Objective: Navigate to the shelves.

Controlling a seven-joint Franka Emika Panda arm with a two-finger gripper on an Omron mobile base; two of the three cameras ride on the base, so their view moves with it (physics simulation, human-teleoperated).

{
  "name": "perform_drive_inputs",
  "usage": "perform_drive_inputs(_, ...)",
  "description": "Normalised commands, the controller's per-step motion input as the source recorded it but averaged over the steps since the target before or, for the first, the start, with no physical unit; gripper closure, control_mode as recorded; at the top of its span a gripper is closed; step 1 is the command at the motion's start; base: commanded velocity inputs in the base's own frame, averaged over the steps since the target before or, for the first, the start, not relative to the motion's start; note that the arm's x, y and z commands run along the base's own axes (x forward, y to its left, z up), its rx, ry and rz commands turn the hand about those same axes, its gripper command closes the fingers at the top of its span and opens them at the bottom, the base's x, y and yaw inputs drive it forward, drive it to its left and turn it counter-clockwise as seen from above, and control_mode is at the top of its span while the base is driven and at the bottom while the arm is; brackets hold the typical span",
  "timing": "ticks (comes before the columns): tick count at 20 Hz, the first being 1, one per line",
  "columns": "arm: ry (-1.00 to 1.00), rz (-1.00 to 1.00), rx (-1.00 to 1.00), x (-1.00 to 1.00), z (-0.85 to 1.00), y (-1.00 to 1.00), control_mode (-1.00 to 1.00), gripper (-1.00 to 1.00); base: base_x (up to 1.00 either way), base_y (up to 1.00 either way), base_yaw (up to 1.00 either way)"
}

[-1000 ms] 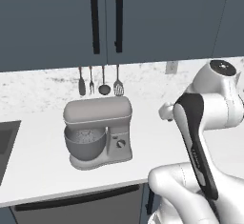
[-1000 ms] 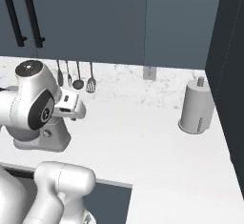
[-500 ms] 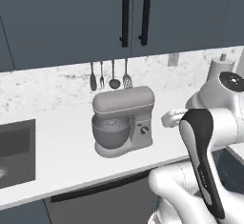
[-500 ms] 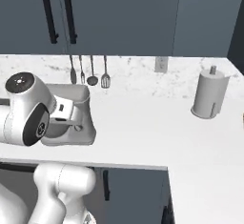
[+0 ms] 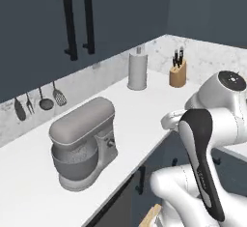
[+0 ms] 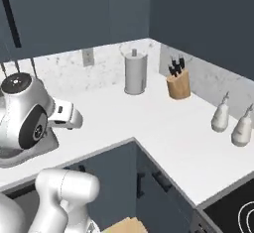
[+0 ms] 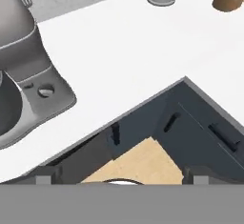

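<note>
The light brown plank shelves are out of view. My gripper [image 7: 121, 178] hangs over the front edge of the white countertop [image 7: 143, 42] at its inner corner and looks down past dark blue-grey lower cabinets [image 7: 195, 118]. Its fingertips [image 7: 45, 175] stand wide apart with nothing between them, so it is open. The white arm rises in front of the counter in both base views.
A grey stand mixer [image 5: 82, 144] sits on the counter's left part. A paper towel holder [image 5: 138, 69] and a knife block [image 5: 178, 72] stand in the corner. Two pale bottles [image 6: 221, 115] and a stovetop [image 6: 238, 212] lie to the right. Below is tan floor [image 7: 143, 166].
The whole picture has shifted: the base has swung to the right. The sink has left the view, and the counter corner, knife block, bottles and stovetop have come in.
</note>
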Motion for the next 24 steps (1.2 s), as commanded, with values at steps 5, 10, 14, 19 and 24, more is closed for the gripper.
perform_drive_inputs(5,0.0,0.0,0.0,0.0,0.0,0.0,1.0,-1.0,-0.14,-0.44,-0.82)
perform_drive_inputs(10,0.0,0.0,0.0,0.0,0.0,0.0,1.0,-1.0,-0.29,-0.79,-0.69)
perform_drive_inputs(14,0.0,0.0,0.0,0.0,0.0,0.0,1.0,-1.0,-0.22,-1.0,-0.48)
perform_drive_inputs(19,0.0,0.0,0.0,0.0,0.0,0.0,1.0,-1.0,-0.21,-1.0,-0.32)
perform_drive_inputs(24,0.0,0.0,0.0,0.0,0.0,0.0,1.0,-1.0,-0.14,-1.0,-0.34)
